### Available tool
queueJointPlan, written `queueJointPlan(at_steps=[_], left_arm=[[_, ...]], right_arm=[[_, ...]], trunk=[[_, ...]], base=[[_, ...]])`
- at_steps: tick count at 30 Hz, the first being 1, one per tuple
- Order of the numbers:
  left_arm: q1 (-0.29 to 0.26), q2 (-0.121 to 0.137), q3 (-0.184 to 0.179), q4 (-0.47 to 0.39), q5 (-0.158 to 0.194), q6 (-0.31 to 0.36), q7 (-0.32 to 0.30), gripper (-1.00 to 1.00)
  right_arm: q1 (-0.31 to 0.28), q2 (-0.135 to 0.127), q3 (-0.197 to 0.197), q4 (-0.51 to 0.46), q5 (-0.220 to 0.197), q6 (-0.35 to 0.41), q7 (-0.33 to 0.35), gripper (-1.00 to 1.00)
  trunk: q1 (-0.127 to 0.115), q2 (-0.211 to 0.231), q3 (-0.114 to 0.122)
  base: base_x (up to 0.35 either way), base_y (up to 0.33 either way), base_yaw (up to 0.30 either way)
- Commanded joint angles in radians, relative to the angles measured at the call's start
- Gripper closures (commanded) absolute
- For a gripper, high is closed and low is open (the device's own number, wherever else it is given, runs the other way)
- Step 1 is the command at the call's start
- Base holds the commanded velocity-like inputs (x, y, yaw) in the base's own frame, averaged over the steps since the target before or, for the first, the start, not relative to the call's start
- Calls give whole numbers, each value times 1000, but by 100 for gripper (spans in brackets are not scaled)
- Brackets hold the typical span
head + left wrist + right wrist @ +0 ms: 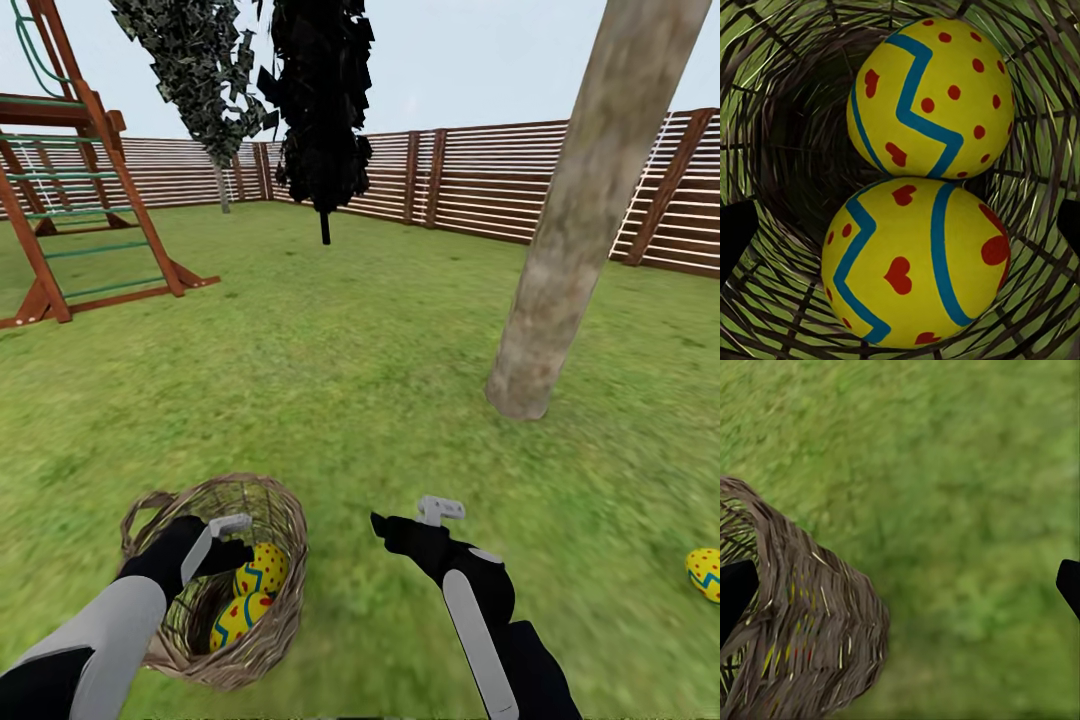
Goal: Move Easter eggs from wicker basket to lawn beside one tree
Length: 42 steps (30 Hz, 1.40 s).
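Observation:
The wicker basket (pixel 215 580) sits on the lawn (pixel 350 380) at the lower left of the head view. Two yellow Easter eggs lie in it, one (pixel 262 568) behind the other (pixel 240 618). My left gripper (pixel 235 540) hangs open just over the basket's mouth. In its wrist view the far egg (pixel 932 97) and the near egg (pixel 916 262) touch, with a black fingertip (pixel 735 232) at each side. A third egg (pixel 705 573) lies on the grass at the right edge, somewhat nearer than the foot of the pale tree trunk (pixel 590 210). My right gripper (pixel 410 520) is open over bare grass beside the basket (pixel 802 607).
A red-brown play tower (pixel 70 200) stands at the far left. Two narrow dark-leaved trees (pixel 320 110) rise near the back fence (pixel 500 180), which rings the yard. Open grass stretches between the basket and the trunk.

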Motion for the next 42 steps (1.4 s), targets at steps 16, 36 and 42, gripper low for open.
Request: queueJointPlan(at_steps=[16,36,42], left_arm=[[-1,-4,5,-1,-3,6,-3,-100],[0,-8,7,0,-4,-33,-3,-100],[0,-10,7,6,-5,-33,-3,-100]], right_arm=[[-1,0,2,0,-11,2,-10,-100],[10,-7,-90,-19,-9,-8,322,-100],[10,-7,-98,-19,-9,-8,331,-100]], trunk=[[7,-4,-66],[7,-4,-74],[9,-5,-85]], base=[[0,0,0],[0,0,0],[0,0,0]])
